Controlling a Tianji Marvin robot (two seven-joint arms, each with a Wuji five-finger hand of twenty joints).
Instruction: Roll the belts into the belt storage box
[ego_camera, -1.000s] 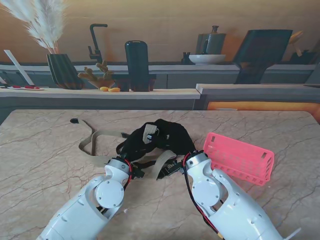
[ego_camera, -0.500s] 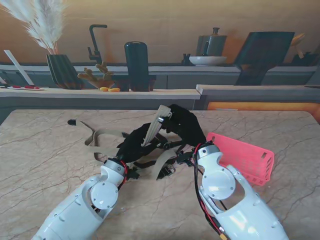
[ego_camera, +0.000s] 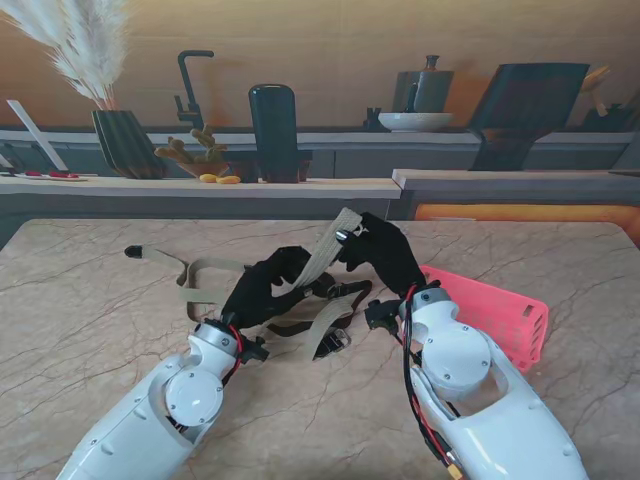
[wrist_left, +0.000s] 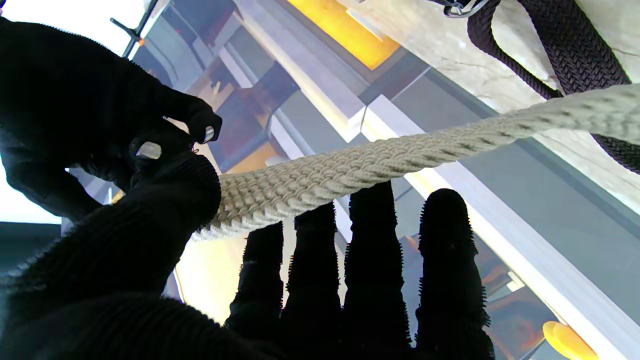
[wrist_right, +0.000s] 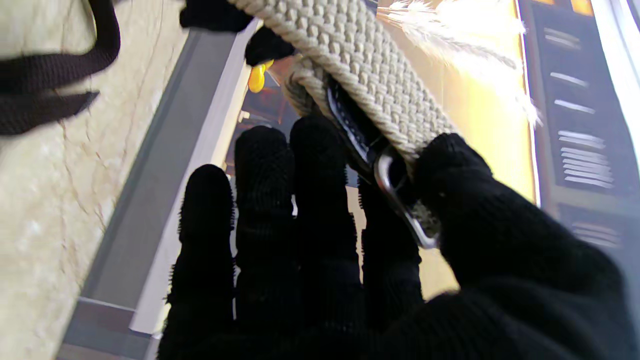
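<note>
The pink storage box (ego_camera: 490, 315) lay tipped on the marble table (ego_camera: 80, 300) just to the right of the right arm, and as far as I could see from the stand's view nothing was in it; its inside was partly hidden by the arm. Both black-gloved hands were off the table with the beige woven belt (ego_camera: 322, 252) stretched between them. The right hand (ego_camera: 383, 252) was closed on the belt's buckle end, and the left hand (ego_camera: 262, 288) was closed on the strap farther along. The rest of that belt trailed in loops to the left, ending in a dark tip (ego_camera: 133, 252). A black belt (ego_camera: 310, 300) lay on the table between the arms, near me. The right wrist camera showed what the stand could not: the metal buckle (wrist_right: 400, 200) pinched between the thumb and the fingers (wrist_right: 320, 200). The left wrist camera showed the beige strap lying across four fingers (wrist_left: 370, 260) with the thumb pressed over it
</note>
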